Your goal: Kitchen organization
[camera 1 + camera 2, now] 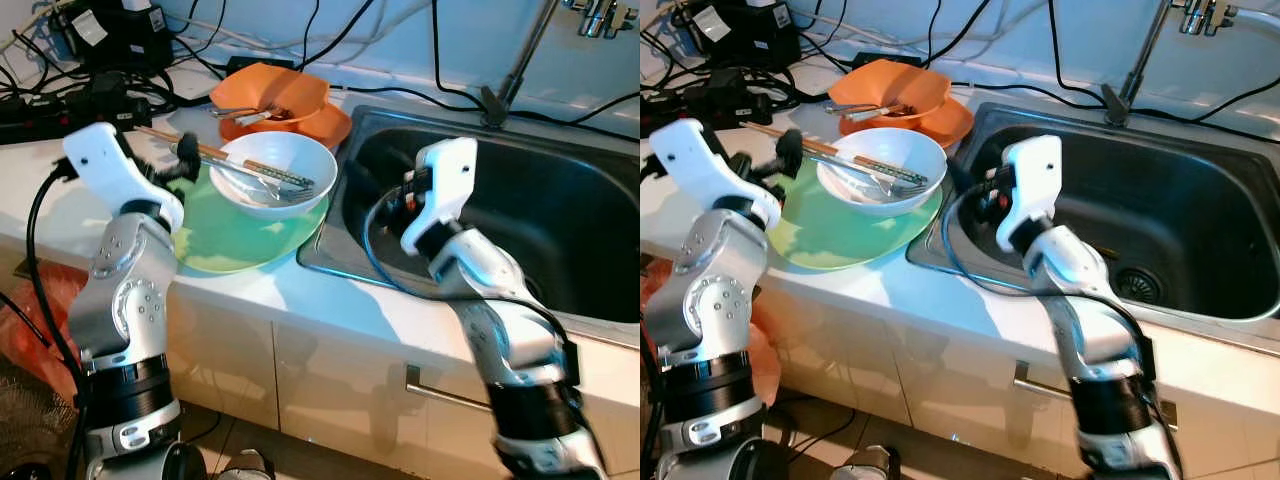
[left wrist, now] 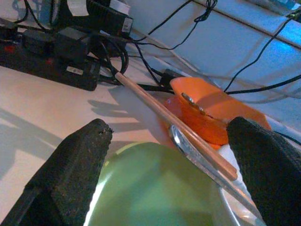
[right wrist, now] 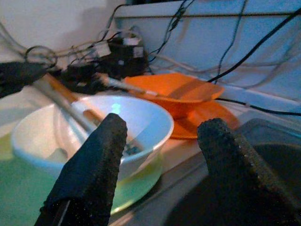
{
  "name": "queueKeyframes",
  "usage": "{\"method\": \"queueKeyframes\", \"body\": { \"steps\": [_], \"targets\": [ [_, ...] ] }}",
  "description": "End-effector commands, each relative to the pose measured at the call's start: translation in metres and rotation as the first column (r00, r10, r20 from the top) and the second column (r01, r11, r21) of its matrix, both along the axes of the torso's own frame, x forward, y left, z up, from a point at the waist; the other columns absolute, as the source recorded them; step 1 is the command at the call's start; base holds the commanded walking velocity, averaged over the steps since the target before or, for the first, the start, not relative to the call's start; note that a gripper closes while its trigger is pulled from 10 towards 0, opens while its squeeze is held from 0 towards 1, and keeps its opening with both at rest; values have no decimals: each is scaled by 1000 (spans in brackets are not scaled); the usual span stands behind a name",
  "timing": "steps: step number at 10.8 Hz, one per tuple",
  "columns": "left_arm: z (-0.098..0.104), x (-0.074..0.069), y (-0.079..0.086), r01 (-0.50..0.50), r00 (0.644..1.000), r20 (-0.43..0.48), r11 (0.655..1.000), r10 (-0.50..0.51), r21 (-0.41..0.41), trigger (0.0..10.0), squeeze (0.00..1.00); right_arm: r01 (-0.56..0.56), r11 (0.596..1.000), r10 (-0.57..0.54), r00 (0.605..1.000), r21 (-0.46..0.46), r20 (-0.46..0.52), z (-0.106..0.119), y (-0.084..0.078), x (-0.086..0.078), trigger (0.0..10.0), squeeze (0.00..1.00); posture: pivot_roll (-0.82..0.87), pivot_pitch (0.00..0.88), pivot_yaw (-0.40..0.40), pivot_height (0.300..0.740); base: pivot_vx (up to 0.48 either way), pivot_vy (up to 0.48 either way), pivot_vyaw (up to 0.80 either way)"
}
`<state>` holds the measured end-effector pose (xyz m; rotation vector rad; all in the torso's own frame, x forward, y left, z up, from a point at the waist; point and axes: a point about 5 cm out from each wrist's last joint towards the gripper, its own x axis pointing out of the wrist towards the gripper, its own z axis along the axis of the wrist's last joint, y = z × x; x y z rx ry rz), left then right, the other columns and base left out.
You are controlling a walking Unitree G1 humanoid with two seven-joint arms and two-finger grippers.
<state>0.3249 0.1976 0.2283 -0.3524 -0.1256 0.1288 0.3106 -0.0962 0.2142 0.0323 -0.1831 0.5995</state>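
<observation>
With its left claw (image 2: 169, 174) spread beside the chopsticks (image 1: 225, 158) across the white bowl (image 1: 280, 172), the robot should centre them before pinching; the right claw (image 3: 162, 169) hangs spread over the sink (image 1: 520, 210).

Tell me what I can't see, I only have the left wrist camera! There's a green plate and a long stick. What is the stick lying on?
Observer: The chopsticks lie across a white bowl that sits on the green plate.
Operator: Is there anything else in the bowl?
Observer: Yes, a metal fork lies inside it too.
Operator: Where is the other arm?
Observer: The right gripper is over the sink's near left corner, fingers open, facing the white bowl.
Operator: And my gripper?
Observer: The left gripper is open at the plate's left edge, by the chopstick ends.
</observation>
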Motion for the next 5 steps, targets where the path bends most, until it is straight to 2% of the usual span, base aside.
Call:
{"method": "queueKeyframes", "body": {
  "steps": [1, 2, 3, 4, 5],
  "targets": [
    [7, 0, -4, 15, 1000, 20, 999, -14, -42, 10000, 0, -27, 999, 27, 1000, -39, -7, -1, -2, -3, 10000, 0, 117, 70, -24, 740, 0, 0, 0],
    [6, -1, -6, 24, 1000, 13, 995, -23, -94, 10000, 0, -27, 998, 26, 1000, -57, -13, -3, -5, -3, 10000, 0, 118, 69, -26, 740, 0, 0, 0],
    [1, -1, -11, 39, 999, -15, 980, -42, -194, 10000, 0, -28, 998, 27, 999, -64, -21, -3, -8, -3, 10000, 0, 118, 69, -26, 740, 0, 0, 0],
    [-5, 1, -14, 49, 997, -43, 961, -63, -272, 10000, 0, -56, 995, 53, 998, -80, -35, -2, -8, -6, 10000, 0, 115, 70, -25, 740, 0, 0, 0],
    [-9, 2, -17, 71, 994, -57, 946, -94, -318, 10000, 0, -115, 988, 110, 992, -106, -58, -4, -7, -12, 10000, 0, 111, 70, -23, 740, 0, 0, 0]
  ]
}}
